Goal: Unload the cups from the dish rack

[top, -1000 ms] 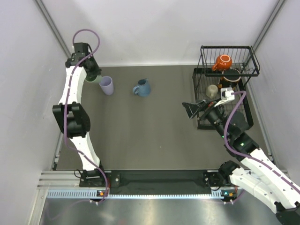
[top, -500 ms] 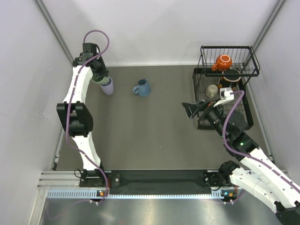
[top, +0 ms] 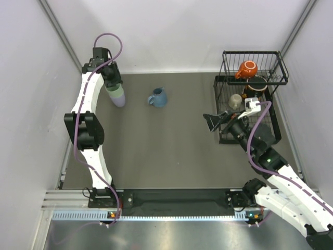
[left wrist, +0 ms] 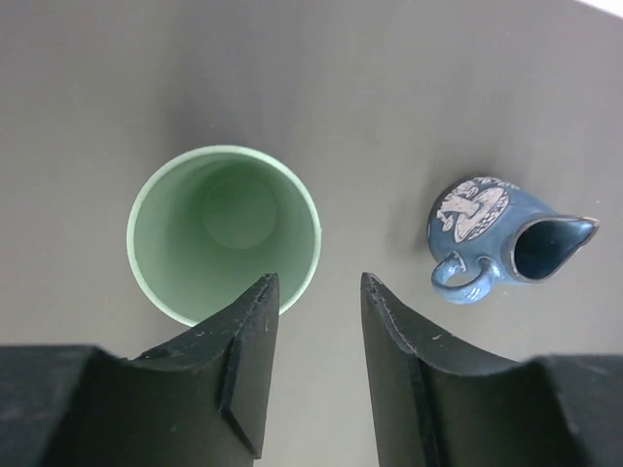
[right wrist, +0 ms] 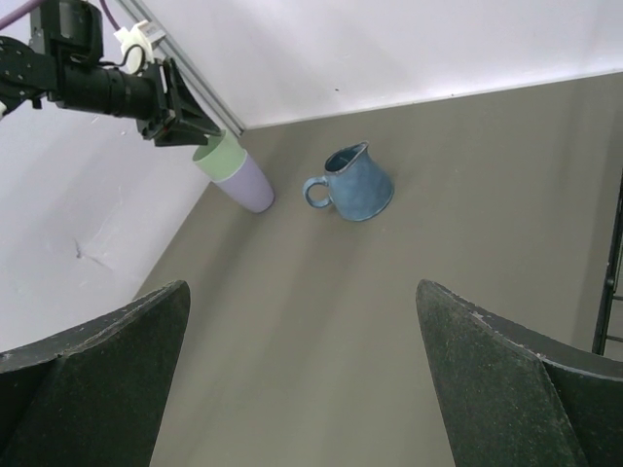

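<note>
Two tumblers now stand nested on the surface (top: pixel 171 151): the pale green tumbler (left wrist: pixel 224 233), beside the lavender tumbler (right wrist: pixel 251 187) a second ago, sits inside it. The left tool (left wrist: pixel 317 284) hangs above, fingers apart. The right tool (right wrist: pixel 302 292), spread wide, is near the dish rack (top: pixel 253 52). The blue mug (left wrist: pixel 496 238) bears a white figure.

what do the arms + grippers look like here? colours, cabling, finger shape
The left arm and right arm: white links, black joints, a purple cable along each. The left gripper and right gripper: matte black, wedge-shaped fingers.
</note>
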Robot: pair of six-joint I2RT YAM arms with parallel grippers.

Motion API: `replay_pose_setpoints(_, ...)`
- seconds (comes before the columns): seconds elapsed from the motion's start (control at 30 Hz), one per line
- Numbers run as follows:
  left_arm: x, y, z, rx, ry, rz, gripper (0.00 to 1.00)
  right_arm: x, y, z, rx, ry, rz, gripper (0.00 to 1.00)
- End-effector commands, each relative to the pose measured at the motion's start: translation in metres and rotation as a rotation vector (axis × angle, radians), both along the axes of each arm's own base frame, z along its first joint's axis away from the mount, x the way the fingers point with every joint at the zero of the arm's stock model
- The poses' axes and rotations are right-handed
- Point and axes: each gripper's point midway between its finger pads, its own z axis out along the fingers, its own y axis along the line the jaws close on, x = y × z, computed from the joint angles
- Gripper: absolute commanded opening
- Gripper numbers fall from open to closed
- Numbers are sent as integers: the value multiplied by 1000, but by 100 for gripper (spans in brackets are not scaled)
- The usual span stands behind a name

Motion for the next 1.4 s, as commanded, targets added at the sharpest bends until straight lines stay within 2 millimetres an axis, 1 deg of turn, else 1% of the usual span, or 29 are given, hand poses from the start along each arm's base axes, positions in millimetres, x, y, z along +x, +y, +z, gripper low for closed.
replay_pose_setpoints(0.0,7,-3,50,2,-135,-18,45,-3,-1,34,19,-74,-5,100)
replay_pose_setpoints(0.13,-1,-12,83,-28,-205,-35,57,6,-6,41,-34,-75,-45,100)
replay_pose_setpoints(0.17,-5,-31,89,-38,-215,-67,59,6,-9,46,-66,-72,-57,100)
replay_pose_setpoints(0.2,-12,-38,102,-54,-241,-84,61,11,-14,47,-80,-63,-93,100)
replay_pose_setpoints(0.23,-17,-44,101,-65,-236,-97,63,15,-16,43,-103,-45,-112,100)
replay_pose_setpoints(0.3,-32,-67,116,-99,-274,-155,75,22,-25,45,-141,-26,-157,100)
replay_pose_setpoints(0.33,-38,-76,107,-114,-260,-177,75,31,-31,41,-165,0,-187,100)
replay_pose_setpoints(0.4,-59,-99,118,-154,-289,-222,75,36,-41,47,-175,21,-208,100)
replay_pose_setpoints(0.43,-66,-110,102,-185,-271,-248,75,46,-56,50,-172,29,-257,100)
replay_pose_setpoints(0.47,-80,-124,112,-201,-298,-286,75,50,-64,50,-170,38,-276,100)
replay_pose_setpoints(0.5,-90,-132,93,-215,-263,-314,75,53,-70,49,-170,43,-275,100)
replay_pose_setpoints(0.53,-99,-143,94,-241,-268,-373,75,59,-87,47,-178,48,-315,100)
replay_pose_setpoints(0.6,-117,-158,94,-288,-259,-447,74,62,-96,44,-188,45,-320,100)
replay_pose_setpoints(0.63,-127,-163,84,-319,-225,-467,73,65,-109,38,-204,56,-358,100)
replay_pose_setpoints(0.67,-139,-173,93,-364,-245,-519,73,67,-116,34,-210,66,-382,100)
replay_pose_setpoints(0.7,-149,-176,81,-389,-215,-534,73,69,-126,29,-215,79,-417,100)
replay_pose_setpoints(0.73,-157,-181,82,-424,-212,-544,73,73,-146,20,-211,112,-481,100)
replay_pose_setpoints(0.77,-166,-187,98,-462,-269,-591,73,76,-153,15,-201,135,-480,100)
replay_pose_setpoints(0.8,-174,-188,86,-480,-244,-597,73,78,-183,12,-182,159,-558,100)
replay_pose_setpoints(0.9,-191,-189,84,-510,-243,-619,74,89,-211,-11,-134,229,-590,100)
replay_pose_setpoints(0.93,-194,-188,83,-506,-244,-627,74,94,-219,-30,-135,268,-606,100)
replay_pose_setpoints(1.0,-201,-186,79,-494,-239,-629,74,105,-235,-29,-132,186,-662,96)
replay_pose_setpoints(1.03,-201,-184,77,-482,-241,-623,74,106,-236,-59,-139,191,-665,94)
replay_pose_setpoints(1.07,-202,-182,79,-473,-251,-616,74,113,-238,-38,-130,41,-676,88)
replay_pose_setpoints(1.1,-202,-180,74,-465,-245,-603,74,114,-235,-44,-135,11,-661,86)
replay_pose_setpoints(1.13,-203,-179,74,-463,-250,-604,74,114,-236,-68,-178,29,-653,85)
replay_pose_setpoints(1.2,-206,-180,75,-468,-251,-610,74,122,-233,-70,-217,-15,-618,84)
replay_pose_setpoints(1.23,-207,-182,77,-481,-255,-620,74,130,-237,-85,-241,25,-610,84)
replay_pose_setpoints(1.37,-205,-179,76,-467,-269,-602,74,148,-241,-108,-217,77,-565,81)
